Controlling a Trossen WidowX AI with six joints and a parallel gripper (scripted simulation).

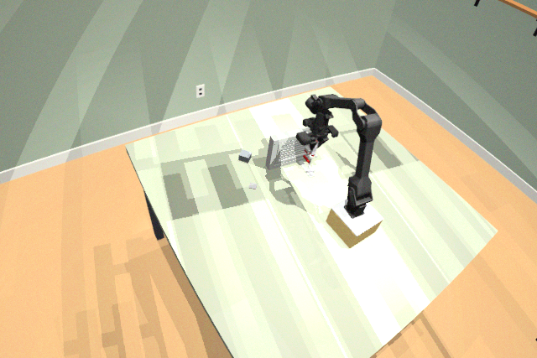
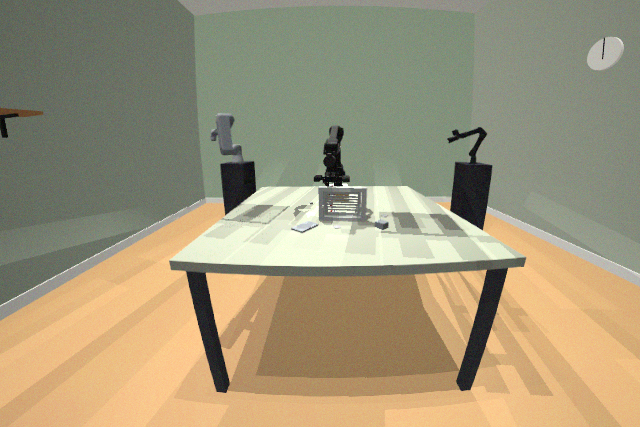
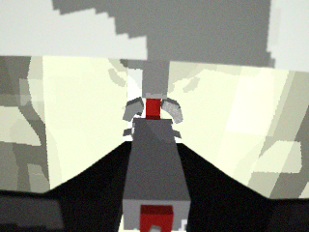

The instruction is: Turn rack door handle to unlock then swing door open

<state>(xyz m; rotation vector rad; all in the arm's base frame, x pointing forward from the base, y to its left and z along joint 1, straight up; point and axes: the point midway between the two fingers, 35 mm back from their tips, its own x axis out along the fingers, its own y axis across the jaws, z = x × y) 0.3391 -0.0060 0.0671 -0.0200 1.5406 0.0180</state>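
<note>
The grey rack (image 1: 271, 153) (image 2: 342, 189) stands upright on the table, and its edge crosses the top of the wrist view (image 3: 212, 43). Its slatted door looks flush with the frame. The upright handle (image 3: 155, 179), dark grey with red parts, stands out on the arm's side of the door. My gripper (image 3: 153, 149) (image 1: 313, 149) points down from above. Its black fingers meet both sides of the handle's grey grip, so it is shut on the handle. In the exterior view the fingertips are hidden behind the rack.
A small grey box (image 1: 245, 156) (image 2: 381, 224) lies beyond the rack's side. A small pale piece (image 1: 252, 186) (image 2: 337, 227) and a flat slab (image 2: 305, 227) lie on the table's far side from the arm. The arm's base sits on a block (image 1: 349, 232).
</note>
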